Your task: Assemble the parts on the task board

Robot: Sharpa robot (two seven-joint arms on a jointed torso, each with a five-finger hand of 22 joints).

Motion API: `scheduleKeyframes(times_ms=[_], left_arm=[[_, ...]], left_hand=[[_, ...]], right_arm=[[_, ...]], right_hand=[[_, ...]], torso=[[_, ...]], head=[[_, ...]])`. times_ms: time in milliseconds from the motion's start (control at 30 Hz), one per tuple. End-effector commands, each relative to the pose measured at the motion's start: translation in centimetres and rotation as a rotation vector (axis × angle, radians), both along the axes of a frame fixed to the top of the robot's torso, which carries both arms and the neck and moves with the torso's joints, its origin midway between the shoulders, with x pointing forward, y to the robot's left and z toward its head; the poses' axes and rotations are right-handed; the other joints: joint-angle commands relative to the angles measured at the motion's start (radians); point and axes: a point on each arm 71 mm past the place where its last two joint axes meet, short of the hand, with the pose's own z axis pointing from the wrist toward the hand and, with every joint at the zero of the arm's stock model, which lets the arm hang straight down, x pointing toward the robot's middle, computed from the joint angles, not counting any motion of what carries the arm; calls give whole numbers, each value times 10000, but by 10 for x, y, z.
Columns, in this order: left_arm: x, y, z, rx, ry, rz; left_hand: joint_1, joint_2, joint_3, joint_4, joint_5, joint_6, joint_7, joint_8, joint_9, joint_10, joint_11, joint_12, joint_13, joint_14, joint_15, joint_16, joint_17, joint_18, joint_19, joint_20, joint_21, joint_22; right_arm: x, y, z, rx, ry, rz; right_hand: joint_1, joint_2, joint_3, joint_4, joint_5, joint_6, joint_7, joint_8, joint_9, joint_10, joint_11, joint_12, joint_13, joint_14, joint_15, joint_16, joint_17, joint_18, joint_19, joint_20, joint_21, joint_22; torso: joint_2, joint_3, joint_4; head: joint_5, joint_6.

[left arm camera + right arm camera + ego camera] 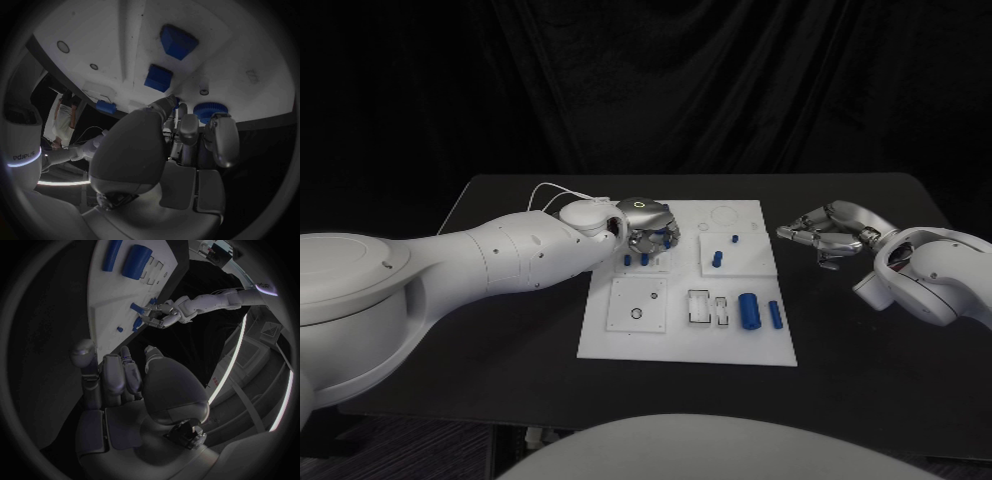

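The task board (678, 340) is centred on the black table (877, 370). The left hand (646, 226) is positioned over the board's far left corner, fingers partly open and pointing down near a small blue part (177, 103); it is not yet pinched. A blue gear (208, 111) sits just beside those fingers. The right hand (828, 232) is held off the board's right edge, fingers curled in with nothing grasped. Two blue cylinders (750, 310) lie near the board's near right corner.
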Motion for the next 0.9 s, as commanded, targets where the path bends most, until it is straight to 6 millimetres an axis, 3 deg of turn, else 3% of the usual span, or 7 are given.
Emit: scheduleKeyframes(times_ms=[33, 500, 900], left_arm=[[-2, -3, -3, -42, 32, -247], [-3, 7, 0, -445, -627, -100], [-12, 32, 24, -899, -1025, 105]], left_hand=[[15, 160, 80, -21, 71, 134, 5, 35, -55, 164, -37, 52, -38, 88, -1, 39, -7, -119, 83, -23, 64, 1803], [151, 340, 199, -237, 162, 654, 113, 119, -196, 801, -154, 143, -146, 282, -124, 145, 88, -200, 306, -142, 421, 1909], [57, 225, 155, -288, 164, 795, 135, 100, -275, 967, -141, 36, -265, 259, -130, 58, -66, -198, 303, -161, 409, 1900]], right_arm=[[-1, 0, -3, -75, 225, -50], [-2, -2, -3, -111, 320, -81], [-2, -4, -4, -160, 408, -117]], right_hand=[[68, 50, -62, -15, 32, 31, -3, 12, -15, -53, -27, -68, -8, 2, -8, -45, -16, 76, -13, -3, -32, -8], [71, 64, -60, -12, 35, 27, -2, 8, -17, -62, -25, -75, -17, -6, -7, -63, -30, 80, -21, -3, -59, -18], [72, 77, -62, -10, 34, 21, 0, 3, -21, -90, -23, -94, -45, -20, -5, -93, -54, 85, -33, -3, -98, -32]], torso=[[-6, 6, 17], [-11, 8, 10], [-25, 7, 53]], head=[[-10, 2], [-80, 2], [-23, 2]])
